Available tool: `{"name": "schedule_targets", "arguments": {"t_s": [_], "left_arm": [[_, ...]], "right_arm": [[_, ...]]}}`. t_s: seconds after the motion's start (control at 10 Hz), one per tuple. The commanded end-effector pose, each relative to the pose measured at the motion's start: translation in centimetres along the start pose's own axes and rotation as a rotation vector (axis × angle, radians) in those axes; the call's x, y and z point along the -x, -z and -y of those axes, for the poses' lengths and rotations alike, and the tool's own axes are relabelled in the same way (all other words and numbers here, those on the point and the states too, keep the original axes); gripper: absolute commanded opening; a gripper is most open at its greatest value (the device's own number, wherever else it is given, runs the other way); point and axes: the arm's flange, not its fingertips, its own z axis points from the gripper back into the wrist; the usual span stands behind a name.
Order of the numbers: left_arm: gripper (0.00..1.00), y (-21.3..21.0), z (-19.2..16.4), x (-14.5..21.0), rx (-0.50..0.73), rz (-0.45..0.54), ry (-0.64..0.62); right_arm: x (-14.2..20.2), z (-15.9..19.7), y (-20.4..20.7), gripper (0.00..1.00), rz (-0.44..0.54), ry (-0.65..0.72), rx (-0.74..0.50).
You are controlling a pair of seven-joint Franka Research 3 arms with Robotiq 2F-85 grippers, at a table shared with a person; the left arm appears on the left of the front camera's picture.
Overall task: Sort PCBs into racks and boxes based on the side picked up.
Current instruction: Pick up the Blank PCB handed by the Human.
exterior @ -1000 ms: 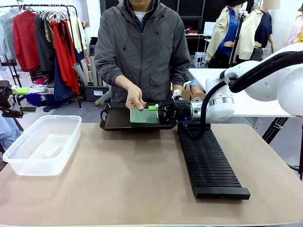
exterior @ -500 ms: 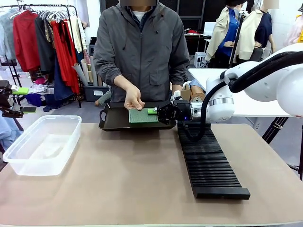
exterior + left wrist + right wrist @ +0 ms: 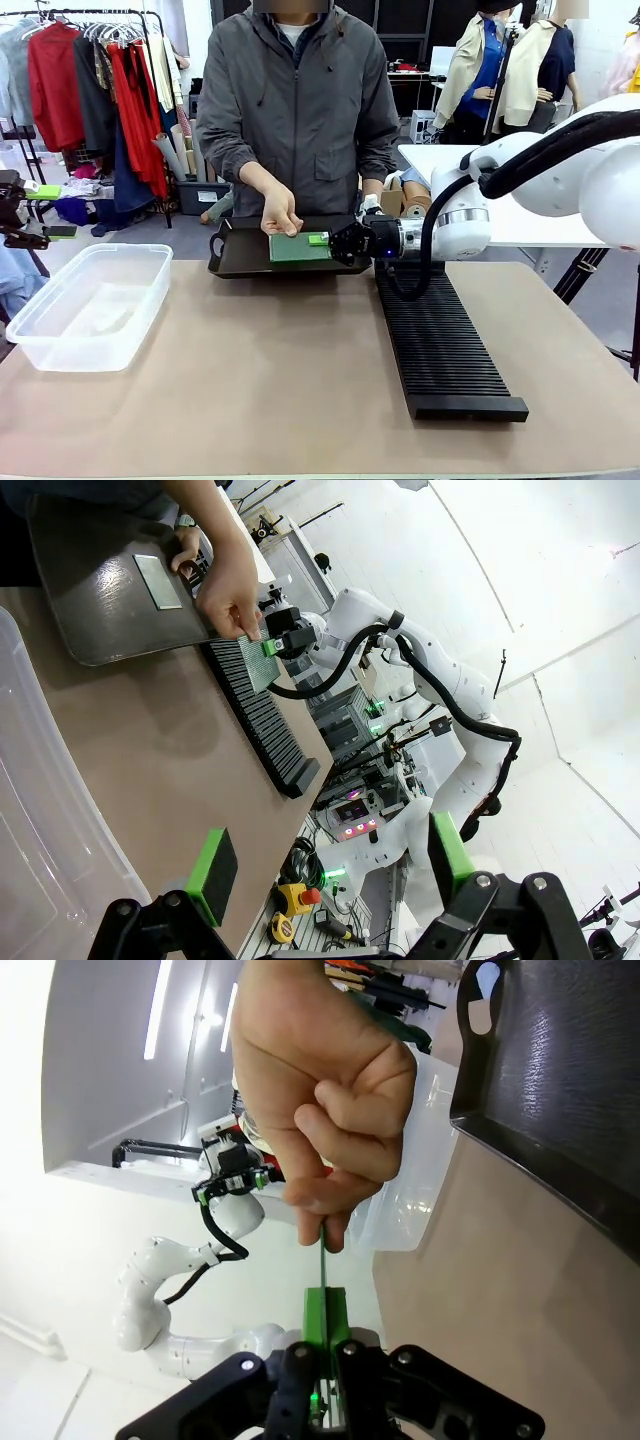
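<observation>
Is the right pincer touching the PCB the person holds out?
Touching: the right wrist view shows the right pincer shut on the edge of the PCB.

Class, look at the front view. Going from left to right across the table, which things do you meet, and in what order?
Clear plastic tub → PCB → right end effector → black slotted rack.
</observation>
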Motion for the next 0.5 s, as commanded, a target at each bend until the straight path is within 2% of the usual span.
{"name": "schedule_targets", "arguments": {"t_s": [0.0,0.1,0.4], "left_arm": [[1.00,-0.11,0.25,-0.06,0.000,-0.004,-0.003],[1.00,-0.11,0.25,-0.06,0.000,-0.004,-0.003],[1.00,-0.11,0.25,-0.06,0.000,-0.004,-0.003]], "right_arm": [[-0.83,-0.10,0.72,0.00,-0.090,-0.032,0.064],[0.00,0.00,0.00,0.00,0.000,0.000,0.000],[0.00,0.00,0.00,0.00,0.000,0.000,0.000]]}}
